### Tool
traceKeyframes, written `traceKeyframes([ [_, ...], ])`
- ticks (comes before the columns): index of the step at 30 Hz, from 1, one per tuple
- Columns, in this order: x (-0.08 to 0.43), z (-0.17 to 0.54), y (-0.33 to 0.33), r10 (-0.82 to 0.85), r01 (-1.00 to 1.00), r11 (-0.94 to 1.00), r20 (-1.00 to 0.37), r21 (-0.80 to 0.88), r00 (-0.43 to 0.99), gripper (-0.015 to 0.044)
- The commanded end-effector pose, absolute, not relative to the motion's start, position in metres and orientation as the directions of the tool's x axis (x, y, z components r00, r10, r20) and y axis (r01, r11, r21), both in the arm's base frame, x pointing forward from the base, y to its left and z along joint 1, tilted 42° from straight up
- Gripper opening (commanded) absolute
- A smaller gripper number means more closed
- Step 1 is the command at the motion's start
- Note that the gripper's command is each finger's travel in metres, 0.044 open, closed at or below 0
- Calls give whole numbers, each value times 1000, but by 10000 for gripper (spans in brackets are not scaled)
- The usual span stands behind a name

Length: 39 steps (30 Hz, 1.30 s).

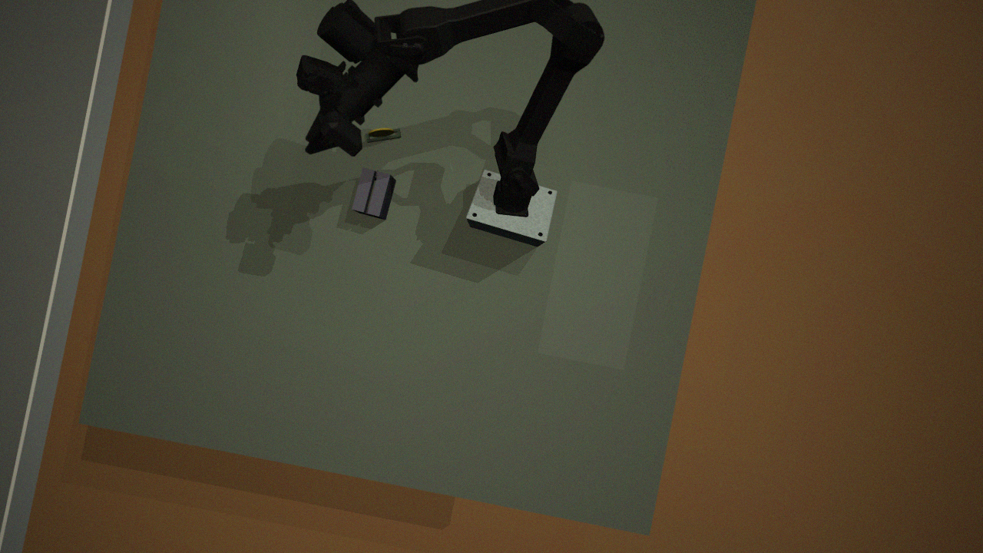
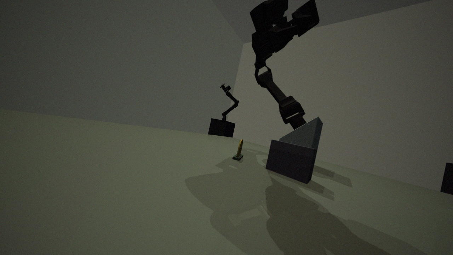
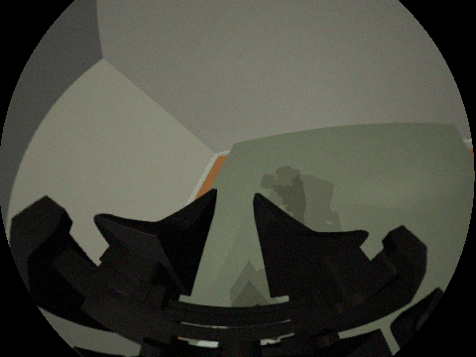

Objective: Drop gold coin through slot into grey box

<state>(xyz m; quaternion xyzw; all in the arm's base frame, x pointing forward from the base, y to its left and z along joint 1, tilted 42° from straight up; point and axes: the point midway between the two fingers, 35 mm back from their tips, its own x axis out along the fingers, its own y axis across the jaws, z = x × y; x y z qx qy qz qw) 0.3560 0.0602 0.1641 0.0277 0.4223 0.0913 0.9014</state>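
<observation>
The gold coin (image 1: pixel 381 130) (image 2: pixel 240 147) stands on edge in the dark-green holder (image 1: pixel 386 139) (image 2: pixel 235 157). The closed grey box (image 1: pixel 360 196) (image 2: pixel 291 161) stands nearby, with its narrow slot (image 1: pixel 371 192) showing in the top view. My gripper (image 1: pixel 333 142) (image 2: pixel 288 13) (image 3: pixel 235 195) is partly open, with nothing between its fingers. In the top view it appears just left of the coin, but the exterior view shows it high above the table. The wrist view shows neither coin nor box.
My arm's pale base plate (image 1: pixel 508 225) (image 2: pixel 304 137) stands beyond the box from the left. A distant dark arm (image 2: pixel 235 102) on a dark block (image 2: pixel 221 127) stands in the background. The green table top (image 1: pixel 288 385) (image 3: pixel 372 159) has an orange floor (image 1: pixel 825 275) around it.
</observation>
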Motion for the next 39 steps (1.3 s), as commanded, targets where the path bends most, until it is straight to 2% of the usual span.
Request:
traceKeyframes([
  [1, 354, 125, 9, -56, -29, 996, -871, -81, 488, 161],
  [6, 333, 88, -57, -360, -10, 929, -909, -370, 211, 161],
  [11, 302, 75, -119, -599, -160, 797, -796, -583, -87, 161],
  [13, 294, 75, -134, -647, -219, 759, -747, -613, -155, 161],
  [39, 288, 36, -170, -654, -227, 754, -739, -617, -163, 161],
])
